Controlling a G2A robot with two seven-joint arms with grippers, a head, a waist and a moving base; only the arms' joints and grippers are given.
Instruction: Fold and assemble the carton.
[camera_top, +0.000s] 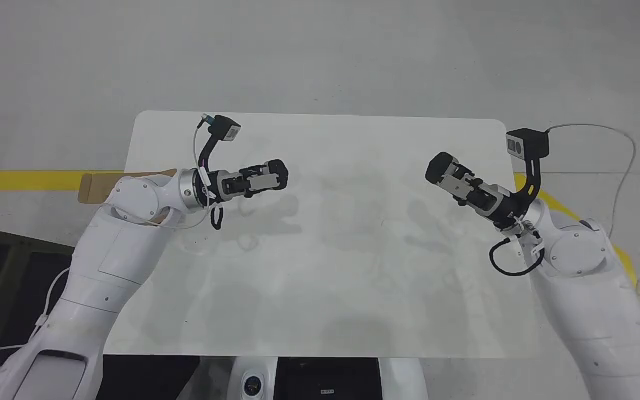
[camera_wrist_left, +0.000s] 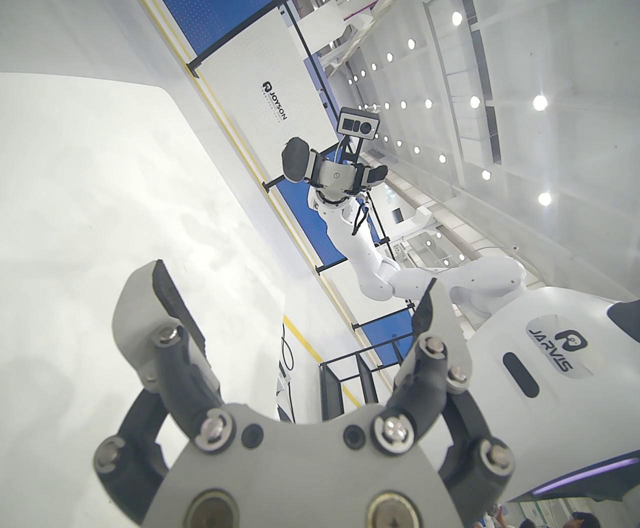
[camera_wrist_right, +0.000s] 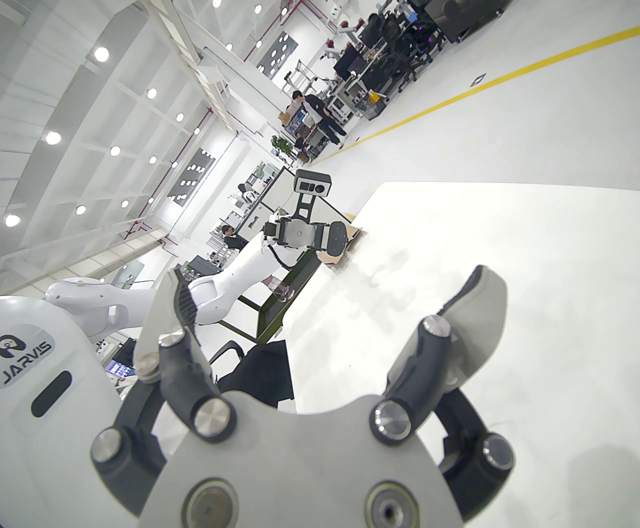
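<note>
- A white desk (camera_top: 330, 300) stands on a grey floor with a yellow line (camera_top: 40, 180) painted on it.
- The carton (camera_top: 97, 186) is a brown piece of card. It pokes out at the desk's left edge, near the far left corner.
- The left arm covers most of the carton, so it only looks flat. I can't be sure.
- The left gripper (camera_top: 270, 175) hangs over the desk's left side and points to the middle. Its fingers are spread wide and hold nothing.
- The right gripper (camera_top: 440, 165) hangs over the right side and points back at the left one. Its fingers are spread too, with nothing between them.
- Both arms are bent at the elbow, well apart.
- I think they are waiting to start, as the carton is not yet picked up or folded.
</note>
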